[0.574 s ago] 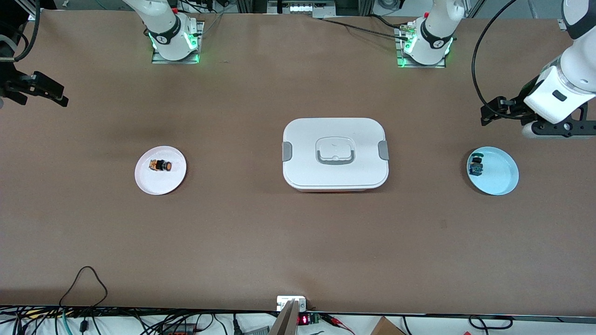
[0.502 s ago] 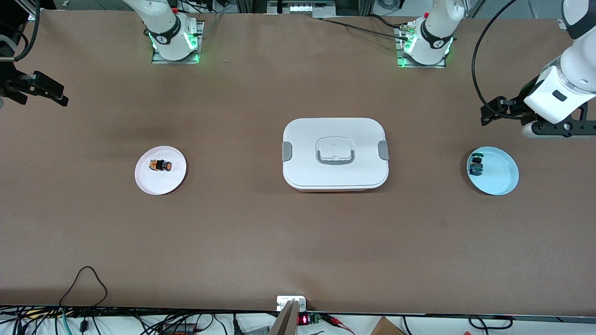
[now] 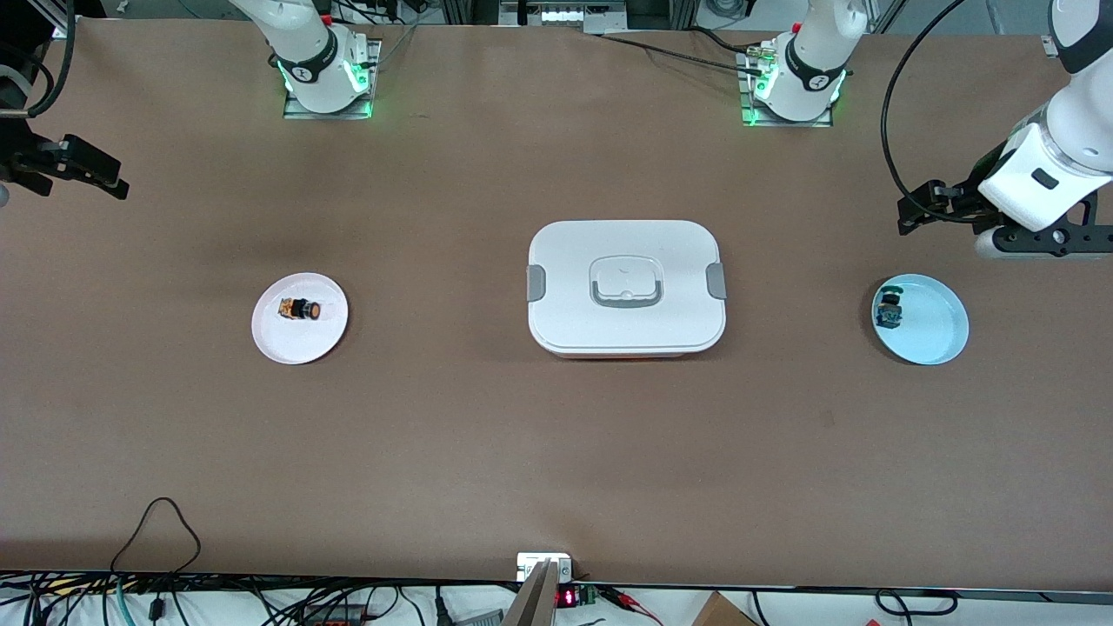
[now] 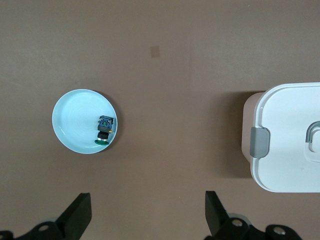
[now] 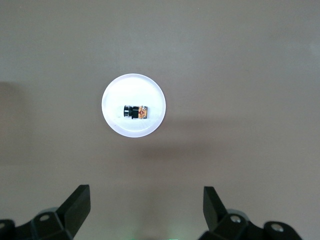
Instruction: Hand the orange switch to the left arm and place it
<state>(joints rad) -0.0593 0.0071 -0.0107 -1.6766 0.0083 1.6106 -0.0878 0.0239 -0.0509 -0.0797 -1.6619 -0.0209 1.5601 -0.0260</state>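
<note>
The orange switch [image 3: 301, 309] lies on its side on a small white plate [image 3: 296, 346] toward the right arm's end of the table; it also shows in the right wrist view [image 5: 135, 112]. The white lidded box [image 3: 626, 329] stands at the table's middle, between the two plates, and its end shows in the left wrist view [image 4: 290, 165]. My right gripper [image 3: 80, 165] hangs high over the table's edge at the right arm's end, open and empty [image 5: 146, 202]. My left gripper [image 3: 1043, 239] hangs high over the table beside a light-blue plate, open and empty [image 4: 148, 207].
The light-blue plate [image 3: 937, 337] at the left arm's end holds a small blue-and-green-topped black component [image 3: 889, 310], which also shows in the left wrist view [image 4: 104, 131]. Cables run along the table's near edge [image 3: 156, 522].
</note>
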